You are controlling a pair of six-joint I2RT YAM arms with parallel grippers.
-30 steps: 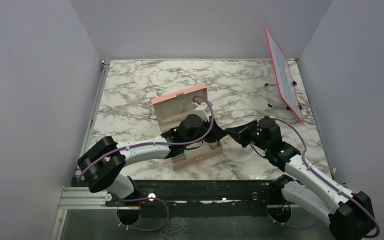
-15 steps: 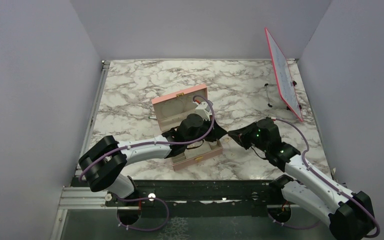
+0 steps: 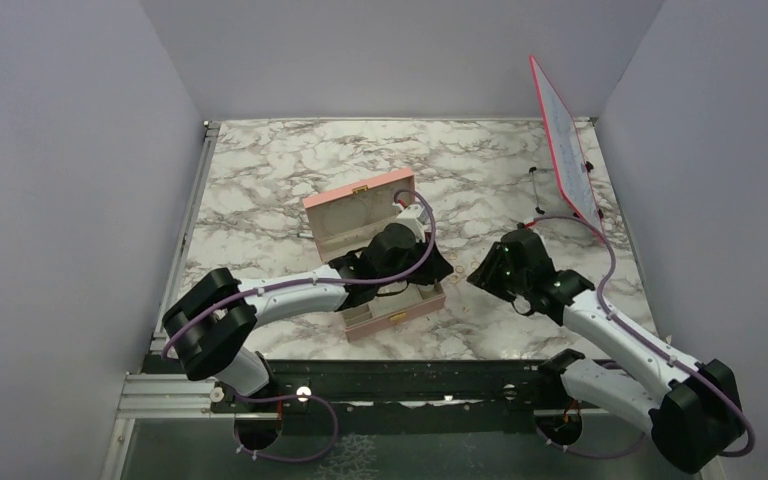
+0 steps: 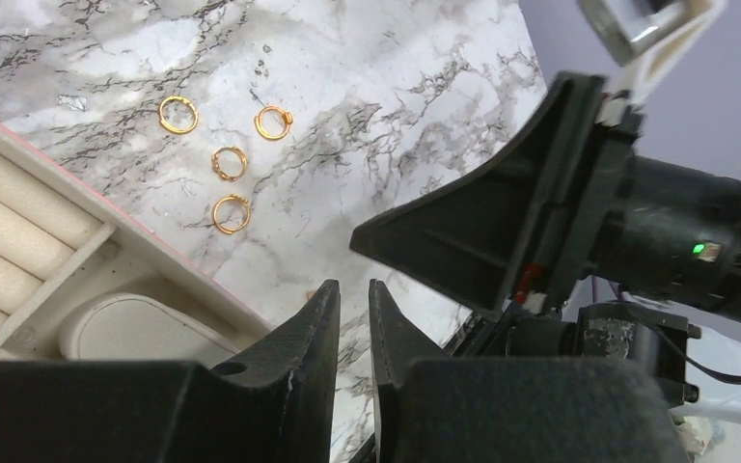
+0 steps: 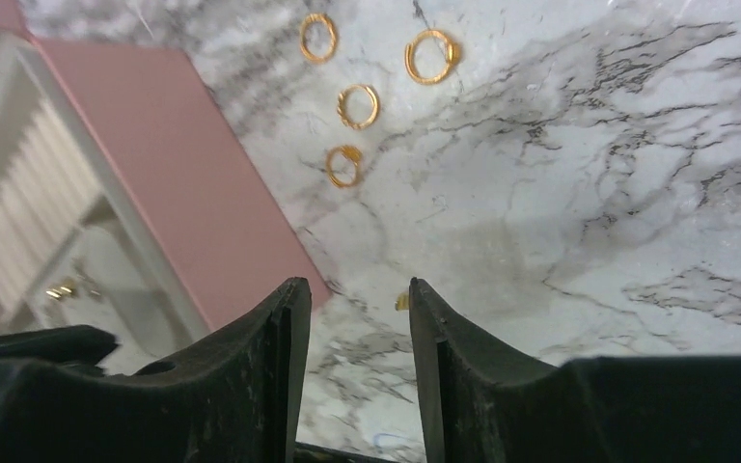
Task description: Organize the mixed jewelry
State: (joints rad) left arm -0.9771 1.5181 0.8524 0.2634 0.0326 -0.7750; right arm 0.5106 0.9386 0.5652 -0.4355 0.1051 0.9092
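**A:** Where is the jewelry?

**B:** Four gold rings [image 4: 229,162] lie loose on the marble tabletop [image 3: 290,170]. They sit in a close cluster just beside the open pink box [image 3: 357,215], outside its edge, and no ring touches another.

**A:** Is that all of it?

**B:** A small gold piece [image 5: 401,302] lies on the tabletop apart from the rings, nearer the right arm [image 3: 610,335]. In the right wrist view it shows in the gap of the right jaws, close to one finger. I cannot tell whether it touches that finger. There is also a shiny bit [image 5: 60,289] in a compartment of the box, too blurred to name.

**A:** How do the right jaws stand?

**B:** They are well apart and point down at the marble just past the box's corner. They grip nothing.

**A:** And the left arm [image 3: 290,290]?

**B:** It reaches across the box. The left jaws are nearly together, with only a narrow slit between them and nothing in it. They hang over the marble by the box's edge, near the beige padded rolls [image 4: 0,222] of the lining. The right arm's black end is just beside them.

**A:** Anything further off?

**B:** A white board with a pink frame [image 3: 565,150] leans at the right side, well apart from the rings.
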